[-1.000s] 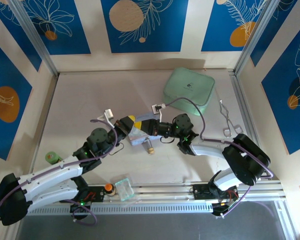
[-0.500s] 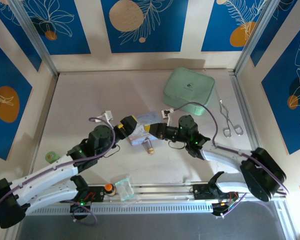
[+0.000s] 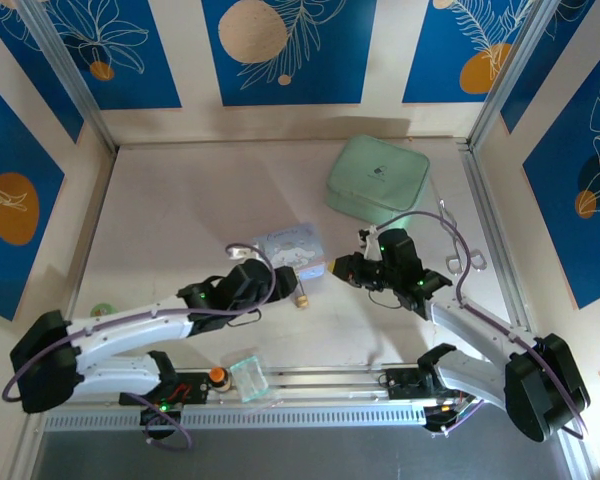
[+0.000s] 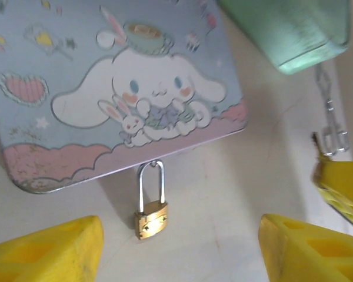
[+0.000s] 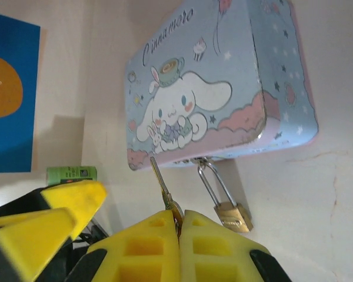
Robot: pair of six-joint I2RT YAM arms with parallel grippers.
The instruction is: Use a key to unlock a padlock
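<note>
Clamps the key (image 5: 159, 176) in the right pincer (image 5: 177, 220), blade up — off to the right of the padlock (image 5: 232, 216), near-parallel to it, with the left pincer (image 4: 179, 238) splayed wide.

pale blue tin (image 5: 223, 88) | lid, script along its upper edge: "Cinnamoro…", ending unclear | green bottle (image 5: 70, 174) left of tin: label print too small to read

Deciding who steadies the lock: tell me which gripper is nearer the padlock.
Left. The padlock lies just ahead of the left gripper's open fingers. The right gripper, shut on the key, hangs farther off to the right.
</note>
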